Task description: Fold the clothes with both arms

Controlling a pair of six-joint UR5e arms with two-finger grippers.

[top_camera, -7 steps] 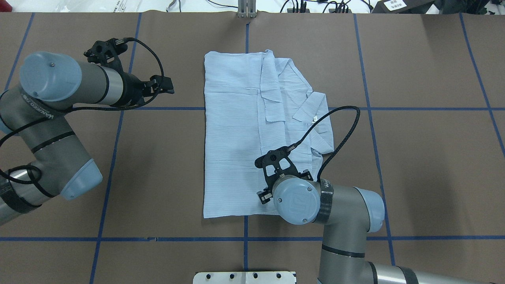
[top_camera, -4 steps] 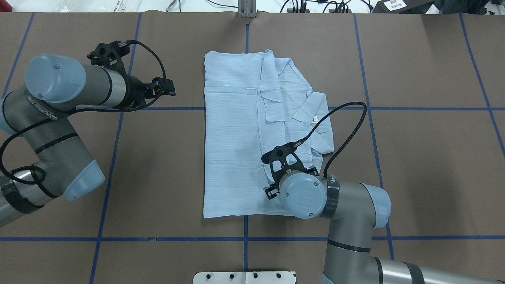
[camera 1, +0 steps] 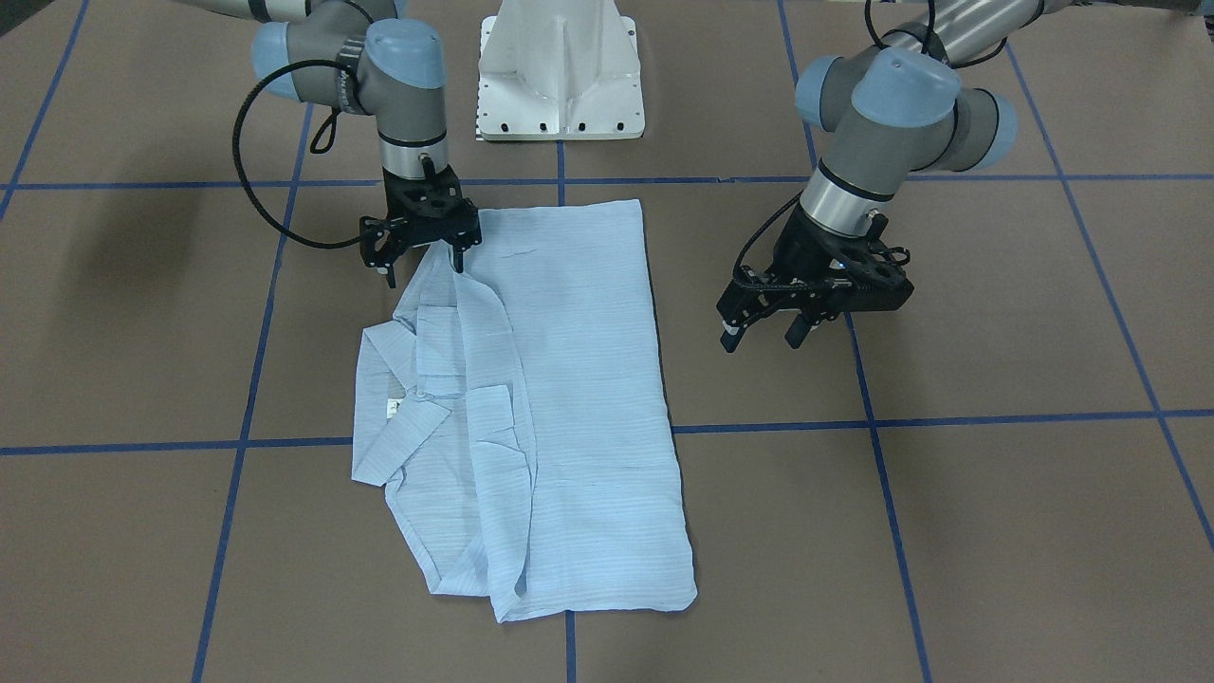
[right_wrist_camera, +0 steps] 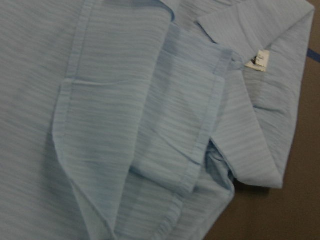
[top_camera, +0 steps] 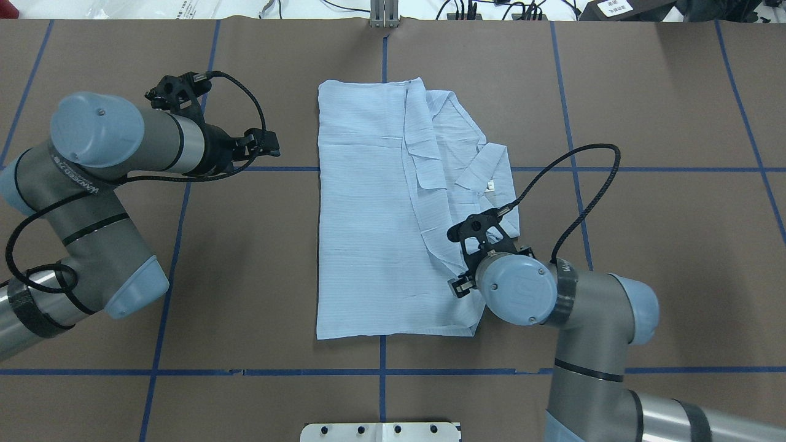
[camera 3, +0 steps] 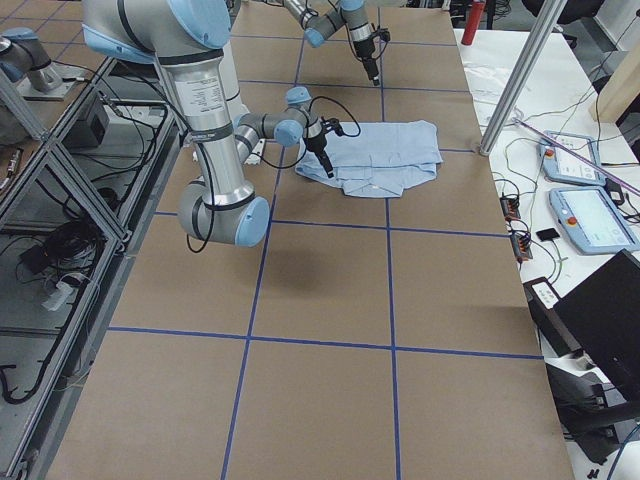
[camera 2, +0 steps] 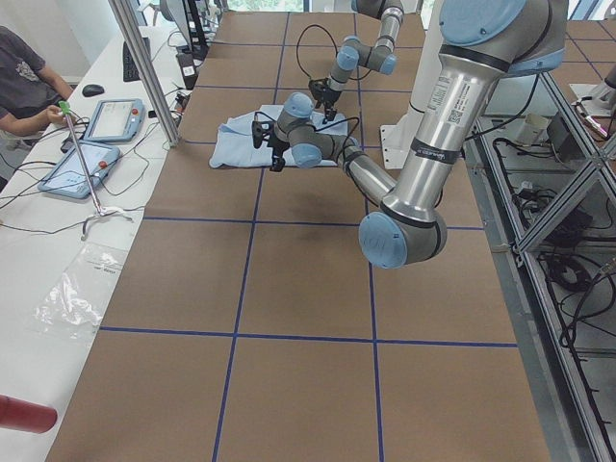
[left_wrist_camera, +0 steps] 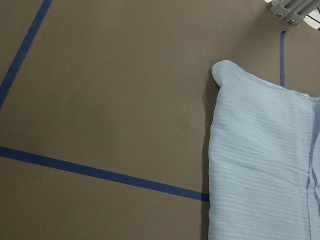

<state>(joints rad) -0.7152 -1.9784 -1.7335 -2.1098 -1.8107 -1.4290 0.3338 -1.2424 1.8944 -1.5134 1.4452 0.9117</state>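
The clothes are one light-blue striped shirt (camera 1: 579, 379) (top_camera: 362, 215), lying partly folded at the table's middle with the collar and a white label facing up. My right gripper (camera 1: 424, 272) points down at a slant over the shirt corner nearest the robot, its fingers apart: one on the cloth, the other just off the edge. In the overhead view its wrist hides the fingertips. The right wrist view is filled with layered shirt (right_wrist_camera: 125, 100). My left gripper (camera 1: 759, 337) (top_camera: 273, 142) hangs open over bare table beside the shirt's long edge (left_wrist_camera: 260, 160), holding nothing.
The brown table cover carries blue tape lines (top_camera: 184, 245). The white pedestal base (camera 1: 560, 76) stands at the robot's edge, and a metal post (top_camera: 384, 15) at the far edge. A person (camera 2: 19, 77) and tablets (camera 2: 111, 120) are at a side bench.
My right gripper has moved toward the robot's right, and the shirt's near flap and placket edge have shifted that way with it, now running diagonally. The left gripper has crept slightly toward the shirt.
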